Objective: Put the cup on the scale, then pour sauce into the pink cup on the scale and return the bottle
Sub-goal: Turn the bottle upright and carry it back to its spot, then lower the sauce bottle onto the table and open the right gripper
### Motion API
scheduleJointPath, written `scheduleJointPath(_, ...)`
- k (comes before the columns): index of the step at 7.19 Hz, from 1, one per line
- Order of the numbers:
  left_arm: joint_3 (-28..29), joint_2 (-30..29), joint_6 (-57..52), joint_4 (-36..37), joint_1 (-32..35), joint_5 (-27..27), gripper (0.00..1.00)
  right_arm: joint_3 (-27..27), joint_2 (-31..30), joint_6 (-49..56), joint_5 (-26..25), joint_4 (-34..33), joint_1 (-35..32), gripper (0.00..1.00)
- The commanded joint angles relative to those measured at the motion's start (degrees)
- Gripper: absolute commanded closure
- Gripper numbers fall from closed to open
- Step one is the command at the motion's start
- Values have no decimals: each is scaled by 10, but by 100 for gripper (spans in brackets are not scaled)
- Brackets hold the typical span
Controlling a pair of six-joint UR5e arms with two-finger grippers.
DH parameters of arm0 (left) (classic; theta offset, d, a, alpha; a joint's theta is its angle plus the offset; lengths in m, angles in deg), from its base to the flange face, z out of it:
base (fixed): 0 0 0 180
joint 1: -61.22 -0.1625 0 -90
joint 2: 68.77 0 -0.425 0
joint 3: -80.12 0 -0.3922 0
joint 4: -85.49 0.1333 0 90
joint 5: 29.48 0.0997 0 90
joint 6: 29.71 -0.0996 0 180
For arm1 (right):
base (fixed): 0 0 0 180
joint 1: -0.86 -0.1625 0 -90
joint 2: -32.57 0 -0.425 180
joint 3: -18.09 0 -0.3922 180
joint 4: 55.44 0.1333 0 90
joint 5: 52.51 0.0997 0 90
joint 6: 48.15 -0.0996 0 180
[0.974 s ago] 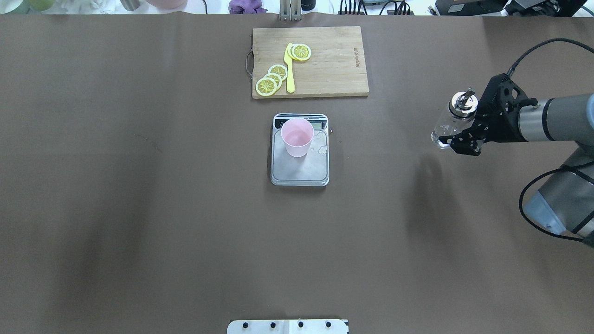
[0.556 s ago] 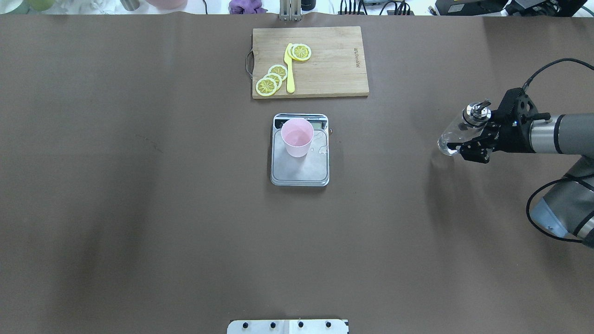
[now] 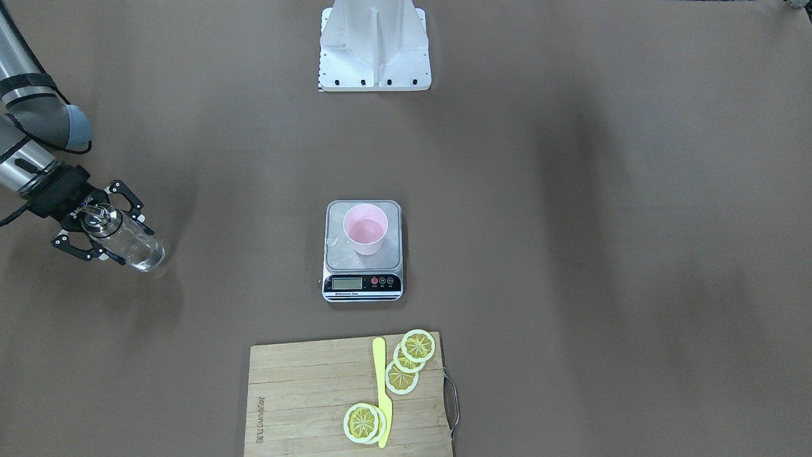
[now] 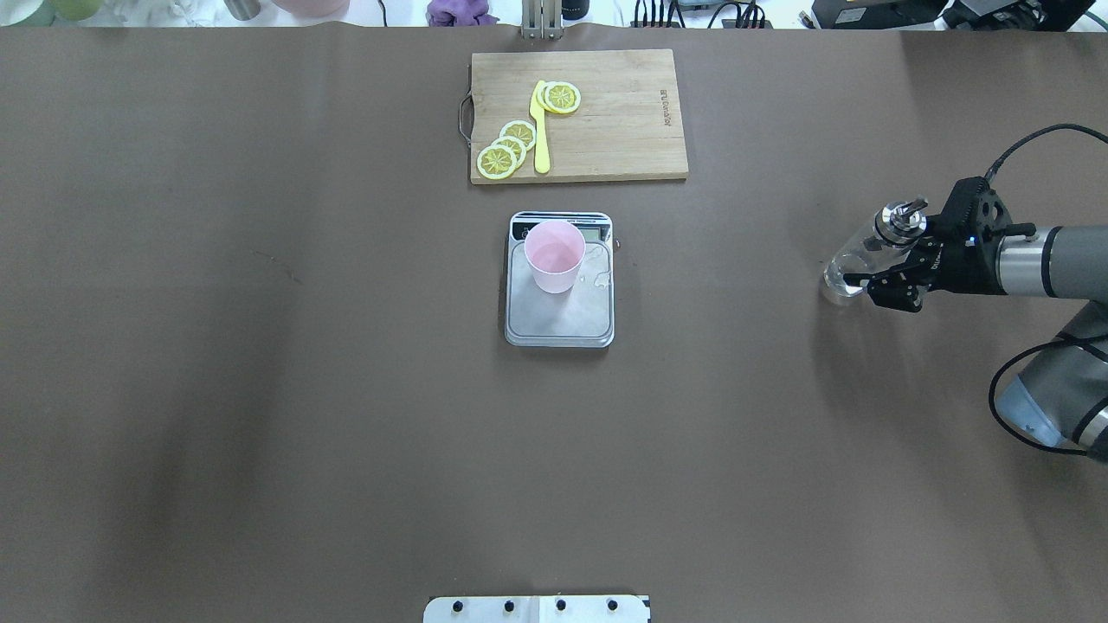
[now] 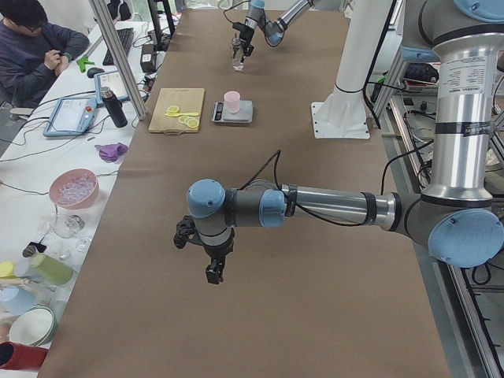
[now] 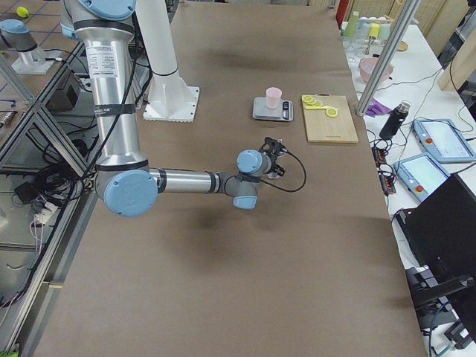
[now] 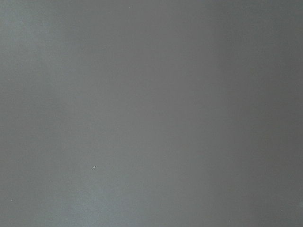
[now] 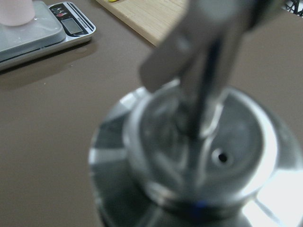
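The pale pink cup (image 4: 554, 255) stands upright on the scale (image 4: 559, 327) at mid-table, with clear liquid in it; it also shows in the front-facing view (image 3: 365, 230). A small spill (image 4: 599, 279) lies on the platform beside it. My right gripper (image 4: 859, 265) is shut on the clear glass bottle (image 4: 844, 270) at the table's right side, low over or on the surface. The right wrist view is filled by the bottle's metal cap (image 8: 199, 151). My left gripper (image 5: 211, 264) shows only in the exterior left view, so I cannot tell its state.
A wooden cutting board (image 4: 606, 130) with lemon slices (image 4: 506, 147) and a yellow knife (image 4: 540, 130) lies beyond the scale. The robot's white base plate (image 3: 374, 44) is at the near edge. The left wrist view shows only brown table cover.
My right arm has carried the bottle down toward the table and slightly nearer the robot. The cup and scale have not moved.
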Motion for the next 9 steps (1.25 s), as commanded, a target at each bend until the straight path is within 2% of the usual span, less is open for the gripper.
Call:
scheduleJointPath(1, -1, 0, 0, 0, 0, 0, 2, 19, 1, 0, -1, 24, 1, 100)
scheduleJointPath(5, -1, 1, 0, 0, -1, 0, 2, 18, 5, 4, 2, 23, 2, 98)
scheduleJointPath(6, -1, 0, 0, 0, 0, 0, 2, 18, 5, 6, 2, 20, 1, 52)
scheduleJointPath(7, 0, 0, 0, 0, 0, 0, 2, 17, 10, 6, 3, 16, 1, 16)
scheduleJointPath(8, -1, 0, 0, 0, 0, 0, 2, 16, 11, 5, 2, 16, 1, 0)
scheduleJointPath(9, -1, 0, 0, 0, 0, 0, 2, 17, 11, 4, 2, 17, 1, 0)
